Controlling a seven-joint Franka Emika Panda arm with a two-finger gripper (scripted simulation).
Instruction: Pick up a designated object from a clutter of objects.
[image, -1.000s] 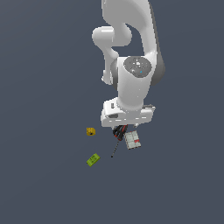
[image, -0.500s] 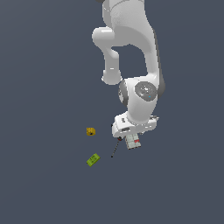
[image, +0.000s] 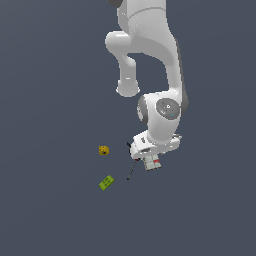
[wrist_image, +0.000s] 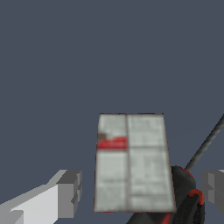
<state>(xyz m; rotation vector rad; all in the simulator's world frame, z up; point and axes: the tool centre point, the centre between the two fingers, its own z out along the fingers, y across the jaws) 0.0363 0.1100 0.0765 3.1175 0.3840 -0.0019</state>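
The designated grey-white flat box (wrist_image: 131, 162), with a red patch and dark edges, lies between my two fingers in the wrist view. One finger (wrist_image: 70, 192) and the other finger (wrist_image: 214, 186) stand wide apart on either side of it, not touching it. My gripper (wrist_image: 142, 190) is open. In the exterior view the box (image: 152, 162) peeks out just under my hand, and my gripper (image: 145, 157) is low over it. The red-and-black screwdriver-like tool (wrist_image: 190, 197) lies right beside the box, its thin shaft (image: 131, 171) pointing away.
A yellow block (image: 103, 150) and a green flat piece (image: 106, 182) lie apart on the exterior view's left of my hand. The ground is a plain dark grey surface.
The wrist has dropped lower over the box and turned. The box, tool, yellow block and green piece have stayed where they were.
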